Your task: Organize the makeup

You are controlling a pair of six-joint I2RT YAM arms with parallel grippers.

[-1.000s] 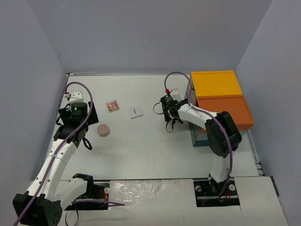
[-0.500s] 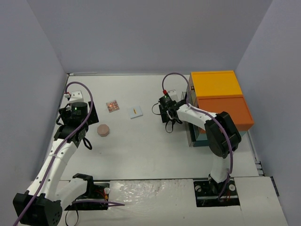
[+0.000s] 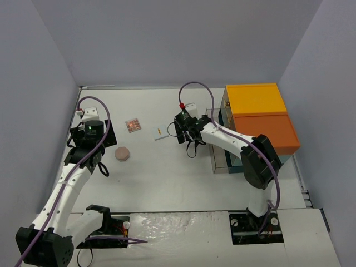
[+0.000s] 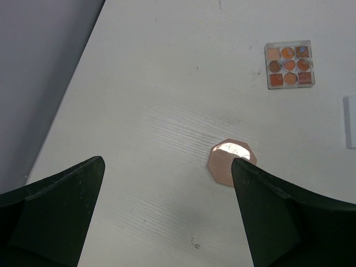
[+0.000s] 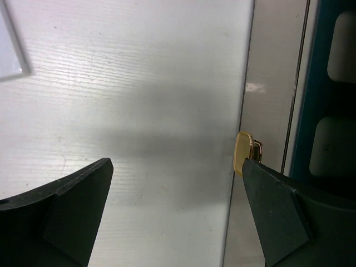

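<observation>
Your table (image 3: pixel 167 178) is a white board with a faint wood grain and a few small dark scuffs. Plain lavender-grey walls (image 3: pixel 167 44) shut it in at the back and on both sides. A glossy strip (image 3: pixel 183 225) runs along the near edge.

Your left gripper (image 4: pixel 168 164) hangs over the left part of the table, fingers spread wide, with nothing between them but bare surface. An octagonal peach compact (image 4: pixel 232 162) lies flat, seen just beside the finger on the right of the wrist view. That fingertip partly hides the compact's edge, but it is well above the compact and does not touch it. Beyond the compact, well apart, lies the nine-pan palette (image 4: pixel 289 64) of orange and brown shades. To the right of the palette is the white card (image 3: pixel 161 132) with a thin orange-yellow stripe.

Your right gripper (image 5: pixel 177 164) is released too, holding nothing, near the card at mid-table. The finger on the right of its wrist view sits just beside a small yellow tab (image 5: pixel 243 151). The tab is on the edge of a grey panel (image 5: pixel 272 83), which stands out from the orange and teal box (image 3: pixel 261 114) by the right wall.
</observation>
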